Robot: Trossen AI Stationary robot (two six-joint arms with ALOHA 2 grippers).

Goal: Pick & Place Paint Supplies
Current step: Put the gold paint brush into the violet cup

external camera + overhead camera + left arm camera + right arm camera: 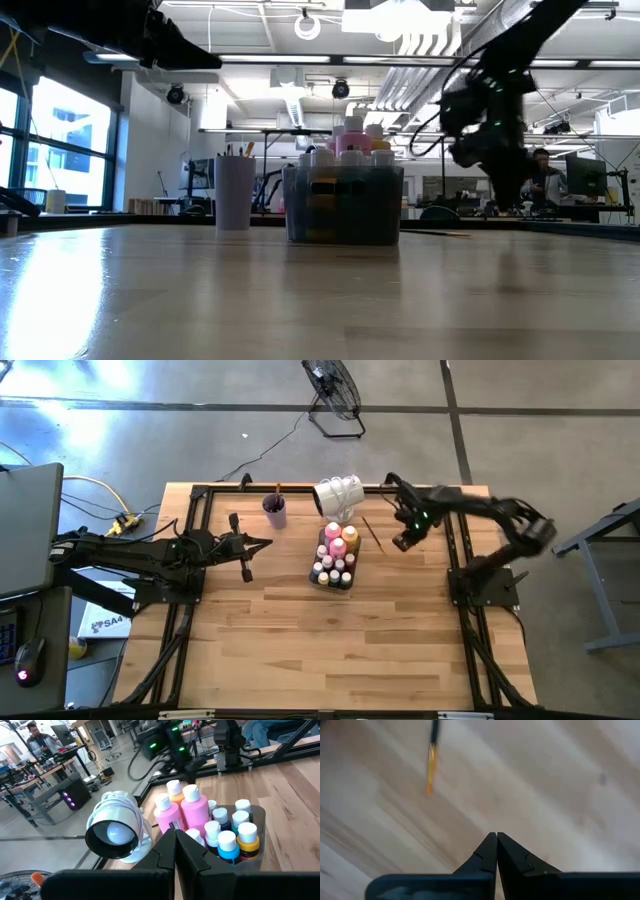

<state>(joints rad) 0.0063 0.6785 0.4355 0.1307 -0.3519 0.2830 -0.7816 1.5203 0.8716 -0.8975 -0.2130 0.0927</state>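
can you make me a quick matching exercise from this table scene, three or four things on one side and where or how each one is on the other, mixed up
Things:
1. paint bottles
2. purple cup
3. loose paintbrush
4. right gripper

Places or states:
A. shut, empty, above the table beside the tray
B. lying flat on the wood, right of the tray
C. standing upright together in the grey tray
D. upright near the far edge, left of the tray, holding a brush

Pairs: 1-C, 2-D, 3-B, 4-A

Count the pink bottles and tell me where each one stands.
2. Both stand in the tray, at its end nearest the white lamp: one pink bottle beside a second pink bottle, with the orange bottle just behind. More may be hidden.
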